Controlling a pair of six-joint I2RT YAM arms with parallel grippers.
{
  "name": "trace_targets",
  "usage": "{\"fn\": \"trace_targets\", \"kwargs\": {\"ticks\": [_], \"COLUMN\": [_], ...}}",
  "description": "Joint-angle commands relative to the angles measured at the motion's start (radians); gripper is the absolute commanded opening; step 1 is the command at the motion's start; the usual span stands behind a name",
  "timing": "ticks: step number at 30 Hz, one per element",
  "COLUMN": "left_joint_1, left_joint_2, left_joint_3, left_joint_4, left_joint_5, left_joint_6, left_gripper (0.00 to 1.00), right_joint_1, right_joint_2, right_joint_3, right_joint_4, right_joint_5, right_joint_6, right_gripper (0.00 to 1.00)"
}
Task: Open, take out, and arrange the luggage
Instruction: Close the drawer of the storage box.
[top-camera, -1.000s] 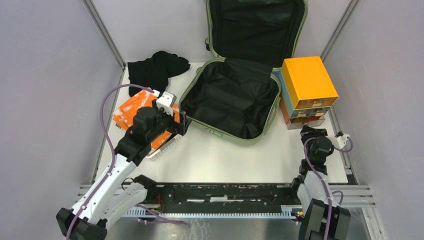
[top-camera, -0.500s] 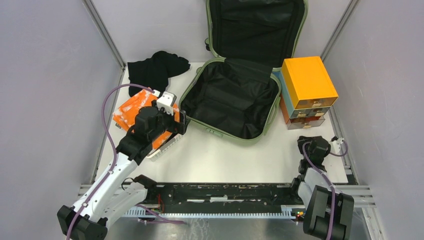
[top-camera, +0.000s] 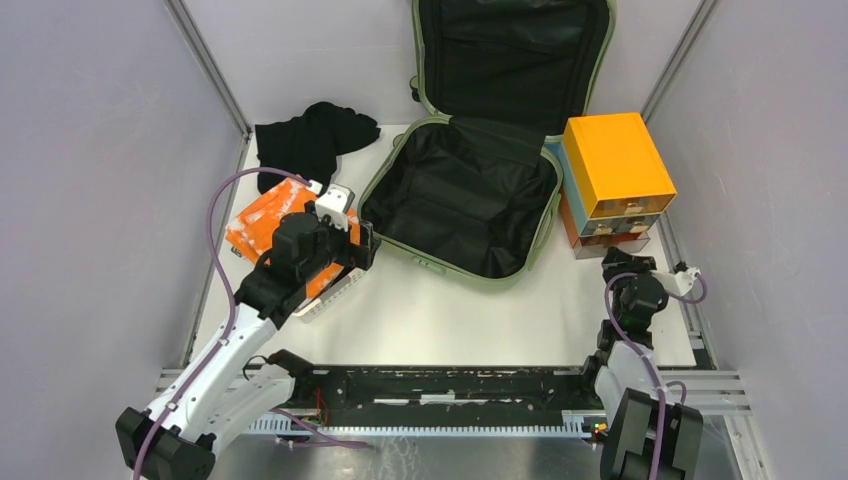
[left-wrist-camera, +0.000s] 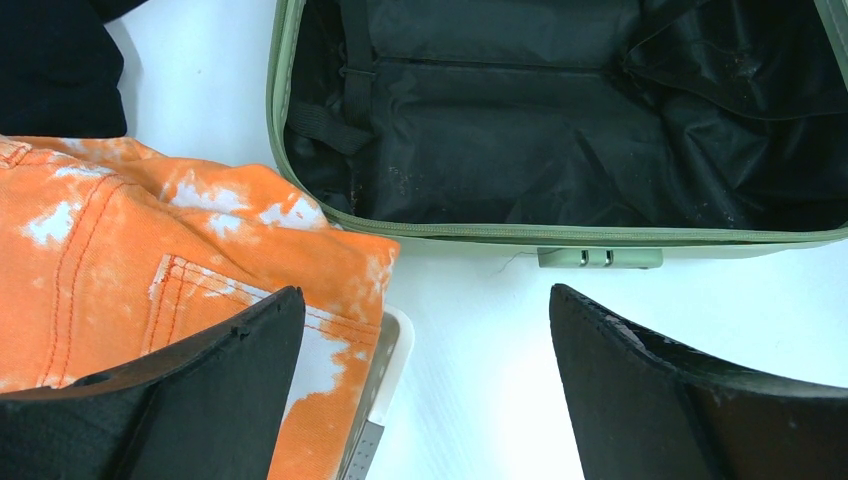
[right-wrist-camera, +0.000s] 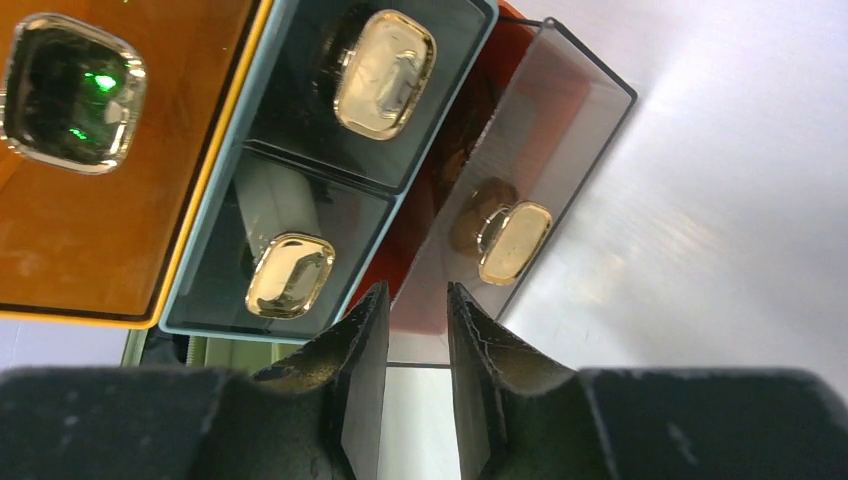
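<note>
Plainly, the large sage-green hard-shell suitcase with black fabric lining (top-camera: 470, 190) is seen lying open at the rear middle of the white bench (top-camera: 480, 310). Its lid is propped upright towards the back wall, and no contents can be made out in the lower half.

The left end effector (left-wrist-camera: 425, 300) is spread wide and nothing is held in it. It is poised over the edge of a folded orange-and-white bleached denim garment (left-wrist-camera: 150, 240), which is laid across a white perforated plastic basket (left-wrist-camera: 385, 350) just beside the suitcase. The right end effector (right-wrist-camera: 417, 295) is nearly closed, with a narrow gap and nothing between its fingers. It is pointed at the orange and light-blue drawer box with brass knobs (top-camera: 615, 160).

The shell is judged stiff, bulky and smooth, so flat faces would likely be slipped off. Emptied, it is probably light but awkward. The near zip rim beside the small green lock (left-wrist-camera: 600, 257) is judged the best hold, since a thin edge is offered there.
</note>
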Motion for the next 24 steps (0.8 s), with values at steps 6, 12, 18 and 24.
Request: {"fn": "trace_targets", "kwargs": {"ticks": [6,12,18,24], "left_joint_1": [0.004,0.004,0.004,0.004], "left_joint_2": [-0.057,-0.099,-0.121,-0.114], "left_joint_3": [0.0,0.002,-0.002,0.0], "left_joint_4": [0.042,0.034,0.038,0.035], "left_joint_5": [-0.021,-0.021,-0.021,-0.021], "left_joint_6": [0.051,0.049,0.049,0.049], "left_gripper": [0.97,0.97,0.97,0.97], "right_joint_1": [-0.002,-0.002,-0.003,-0.003], "right_joint_2": [-0.152,-0.223,-0.221,-0.075], "right_joint_3": [-0.044,-0.063,-0.047,-0.023], "right_joint_4": [-0.132,-0.226,-0.293,-0.239], "right_joint_5": [-0.036,-0.056,-0.05,-0.035], "right_joint_6": [-0.096,-0.106,-0.131,-0.141], "right_gripper": [0.36,0.37,0.36,0.29]}}
